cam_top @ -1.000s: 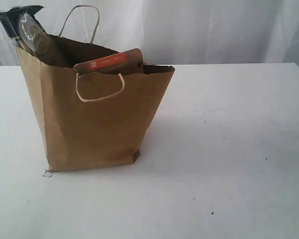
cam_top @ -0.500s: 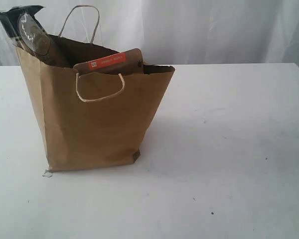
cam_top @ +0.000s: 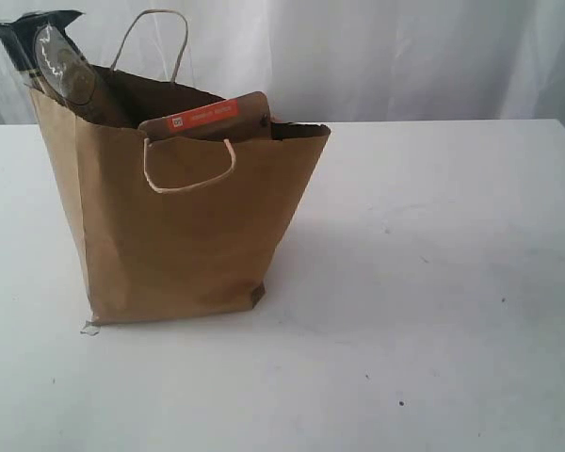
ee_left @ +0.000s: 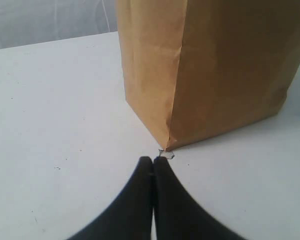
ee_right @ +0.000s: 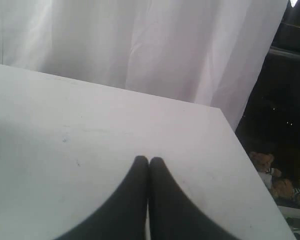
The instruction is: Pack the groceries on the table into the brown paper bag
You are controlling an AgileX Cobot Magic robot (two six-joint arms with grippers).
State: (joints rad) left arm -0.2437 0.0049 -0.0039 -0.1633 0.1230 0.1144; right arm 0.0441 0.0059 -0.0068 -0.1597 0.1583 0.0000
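The brown paper bag [cam_top: 184, 221] stands upright on the left of the white table [cam_top: 433, 282]. Out of its mouth stick the brown orange-labelled pouch [cam_top: 212, 117] and the long spaghetti packet [cam_top: 56, 61], which leans out at the far left corner. The other groceries are hidden. In the left wrist view my left gripper [ee_left: 153, 161] is shut and empty just off a bottom corner of the paper bag [ee_left: 215, 70]. My right gripper [ee_right: 148, 161] is shut and empty over bare tabletop. Neither gripper shows in the exterior view.
A small scrap of clear tape [ee_left: 167, 154] lies at the bag's bottom corner, also visible as tape [cam_top: 89, 327]. A white curtain [cam_top: 405, 56] hangs behind the table. The table's edge [ee_right: 250, 165] runs close to my right gripper, with dark room beyond.
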